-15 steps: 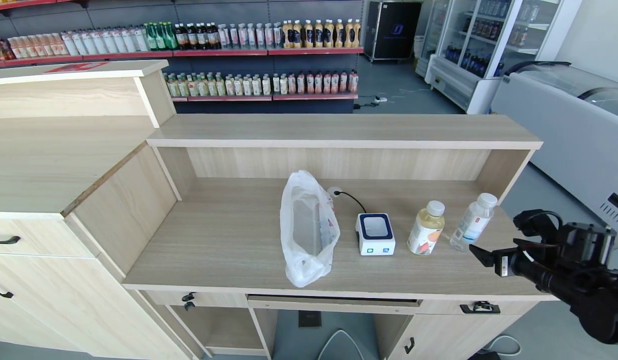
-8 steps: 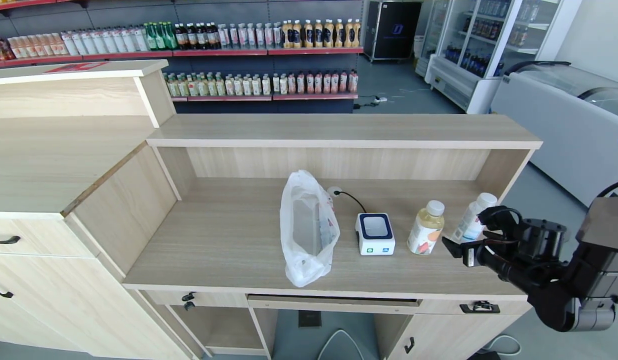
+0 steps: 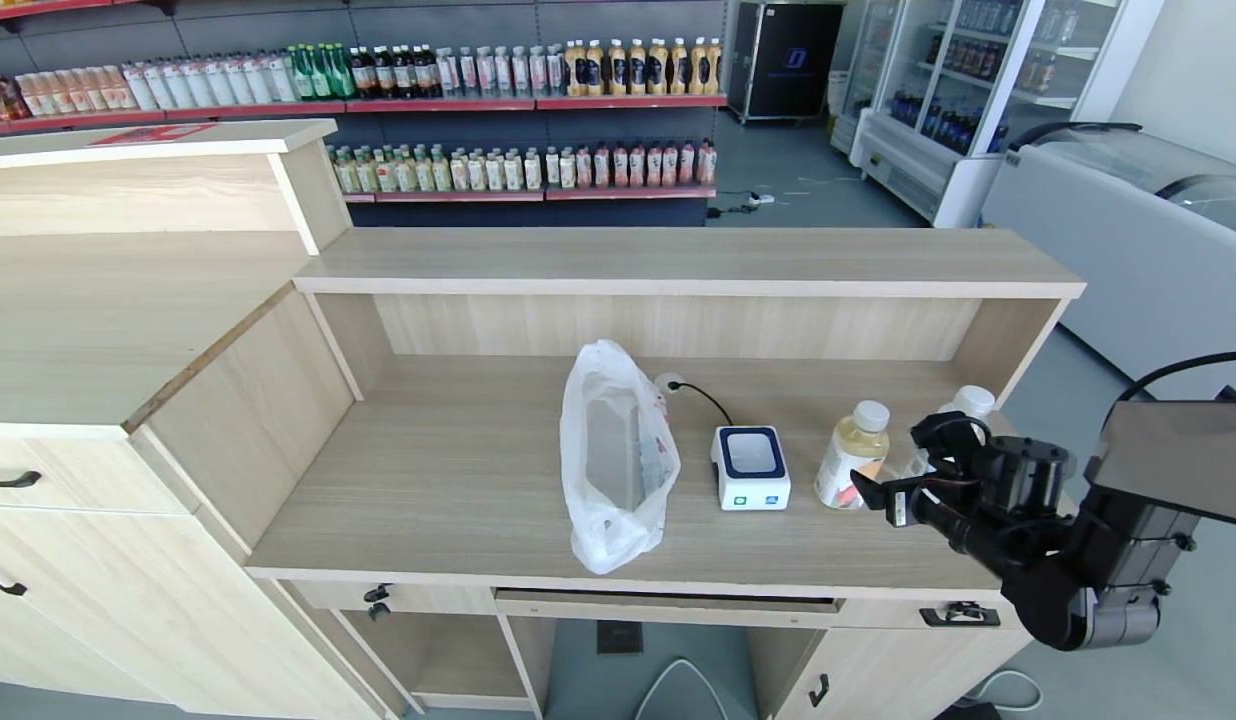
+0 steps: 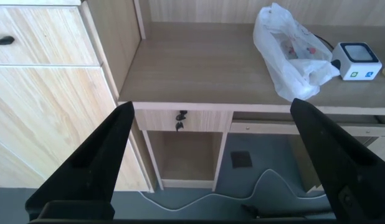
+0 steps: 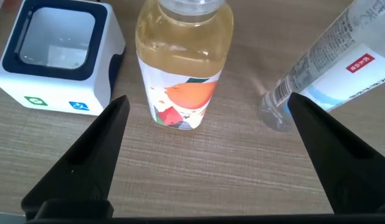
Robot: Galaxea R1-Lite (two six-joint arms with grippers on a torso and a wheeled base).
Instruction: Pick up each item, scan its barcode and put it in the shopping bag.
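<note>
Yellow bottle (image 5: 183,68), clear bottle (image 5: 329,68): two; one scanner (image 3: 750,467); one bag (image 3: 618,460).
Both upright, right of scanner; left gripper (image 4: 211,107), right gripper (image 5: 208,106) spread apart.

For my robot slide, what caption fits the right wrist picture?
Open right gripper aimed at a yellow-drink plastic bottle, between white box scanner and clear plastic bottle.

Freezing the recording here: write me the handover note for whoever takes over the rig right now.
Left gripper: open, empty, off the front left of the counter.
Right gripper: open, empty, facing the juice bottle.
Things: bag, scanner, juice bottle and water bottle stand in a row on the counter, left to right.
Done: neither bottle is bagged.
Left: grasp, scan and bag both bottles.
</note>
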